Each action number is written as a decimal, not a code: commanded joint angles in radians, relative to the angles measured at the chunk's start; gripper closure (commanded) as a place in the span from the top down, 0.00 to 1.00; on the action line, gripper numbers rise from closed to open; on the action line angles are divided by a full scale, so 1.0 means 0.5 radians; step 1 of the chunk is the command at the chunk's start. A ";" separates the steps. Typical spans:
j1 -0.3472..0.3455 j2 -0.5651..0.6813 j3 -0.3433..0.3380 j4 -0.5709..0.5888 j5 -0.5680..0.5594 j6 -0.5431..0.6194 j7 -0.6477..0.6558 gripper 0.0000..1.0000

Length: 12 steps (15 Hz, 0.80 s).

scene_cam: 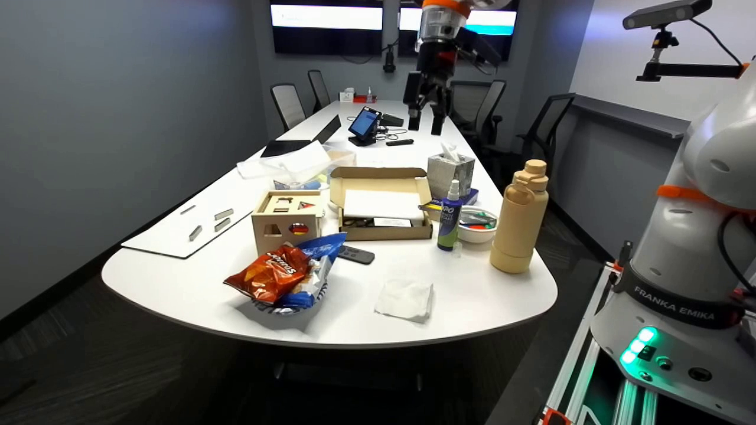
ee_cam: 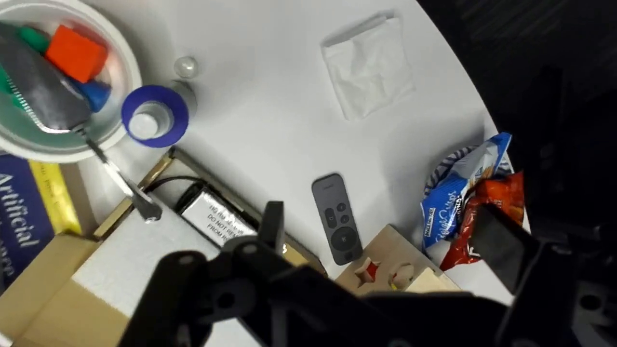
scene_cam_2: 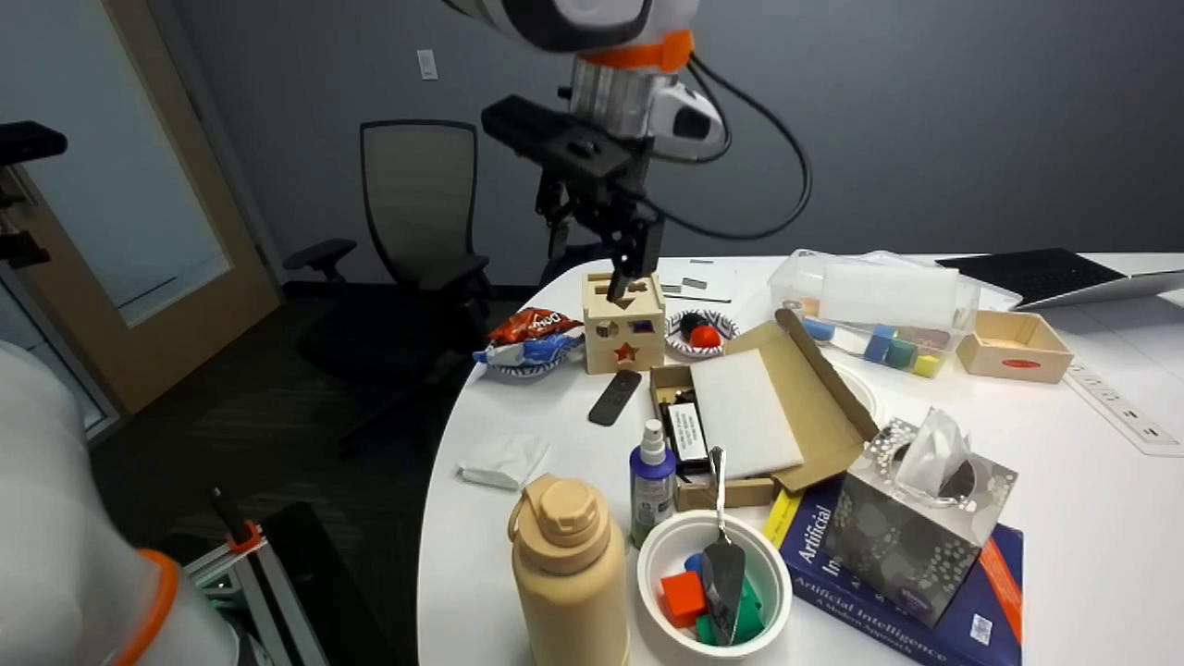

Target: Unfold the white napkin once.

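Observation:
The white napkin [scene_cam: 404, 299] lies folded and slightly rumpled on the white table near its rounded end. It also shows in an exterior view [scene_cam_2: 504, 461], left of the dark remote, and in the wrist view [ee_cam: 368, 67] at the upper right of the middle. My gripper [scene_cam: 426, 123] is raised well above the table, apart from the napkin. In an exterior view the gripper [scene_cam_2: 592, 264] hangs above and in front of the wooden shape box. In the wrist view the fingers of the gripper [ee_cam: 388, 236] stand wide apart with nothing held between them.
Near the napkin are a bowl with blue and orange snack bags [scene_cam: 274, 274], a dark remote [ee_cam: 337, 219], a purple spray bottle [scene_cam: 450, 218] and a tall cream bottle [scene_cam: 520, 218]. A wooden shape box [scene_cam_2: 624, 324], open cardboard box [scene_cam_2: 823, 416] and white bowl [scene_cam_2: 782, 592] stand further around.

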State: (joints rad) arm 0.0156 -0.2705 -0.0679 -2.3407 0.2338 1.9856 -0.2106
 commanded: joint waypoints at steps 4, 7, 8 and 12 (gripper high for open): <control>0.099 -0.019 -0.004 -0.622 0.724 0.400 -0.179 1.00; 0.156 0.064 0.019 -0.773 1.130 0.619 -0.212 1.00; 0.171 0.108 0.030 -0.795 1.267 0.675 -0.242 1.00; 0.190 0.282 0.121 -0.805 1.680 0.878 -0.266 1.00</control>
State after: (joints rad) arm 0.1015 -0.1885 -0.0344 -2.7442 0.9426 2.3555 -0.3229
